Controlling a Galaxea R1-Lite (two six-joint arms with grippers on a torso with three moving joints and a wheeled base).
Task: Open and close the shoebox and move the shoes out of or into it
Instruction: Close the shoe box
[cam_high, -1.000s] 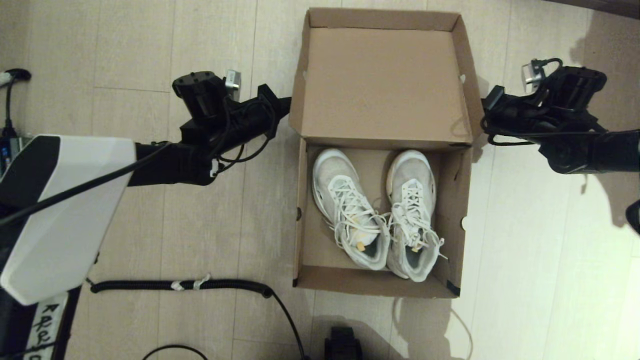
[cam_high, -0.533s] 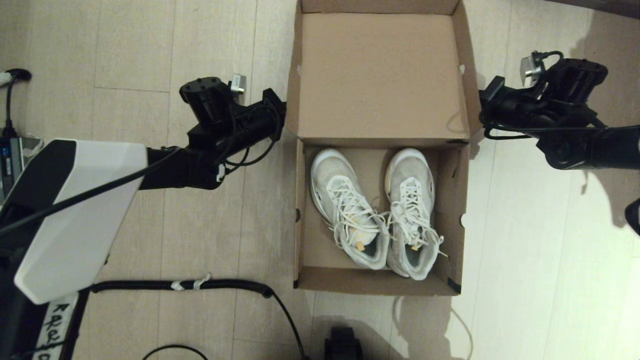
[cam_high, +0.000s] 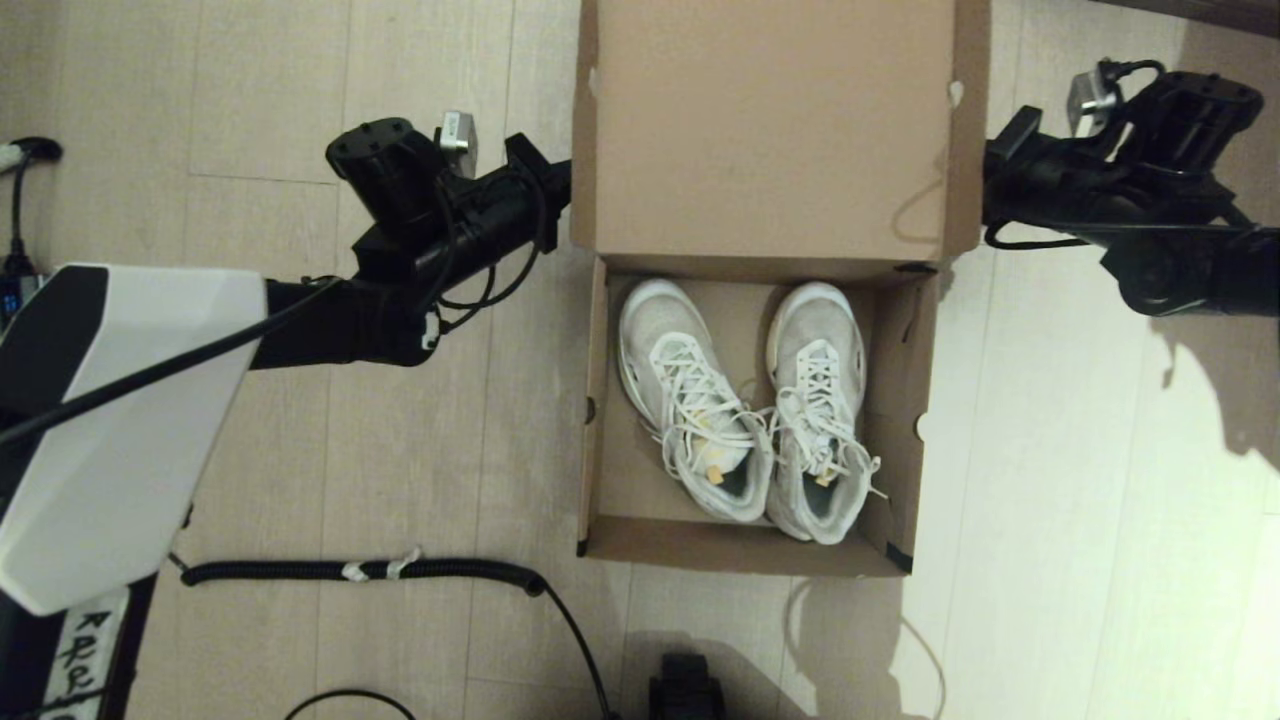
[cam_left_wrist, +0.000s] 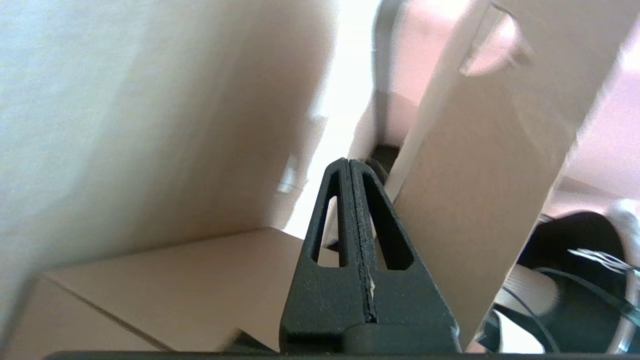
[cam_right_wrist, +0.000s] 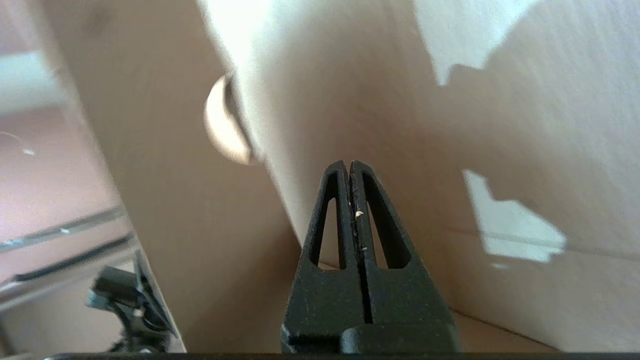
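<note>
Compared with the head view of a second ago, the lid (cam_high: 765, 125) of the shoebox (cam_high: 600, 440) is seen raised further: its far rim, then visible, is now cut off by the frame at twelve o'clock, and its side flaps appear wider. The open base of the shoebox has shifted slightly toward twelve o'clock on the wooden floor (cam_high: 1050, 500), and the shoes (cam_high: 745, 420), a pair of white laced sneakers lying side by side with toes toward the lid, have travelled with it. The left claw (cam_high: 562, 190) is found at nine o'clock of the lid, against its left flap; the right claw (cam_high: 990, 190) is found at three o'clock, at the right flap, and has been carried a little higher in the frame than before. A black coiled cable (cam_high: 360, 571) lies on the floor at seven o'clock of the box.

What the head view hides is supplied by the wrist views. In the left wrist view the left claw (cam_left_wrist: 350, 170) is shown with its fingers pressed flat together, nothing between them, the tip lying just beside a cardboard flap (cam_left_wrist: 475, 200). In the right wrist view the right claw (cam_right_wrist: 348, 170) is likewise fully closed and empty, its tip set close against the cardboard, near a half-round notch (cam_right_wrist: 225, 125) in the flap's edge. Whether either tip actually touches the cardboard cannot be told.
</note>
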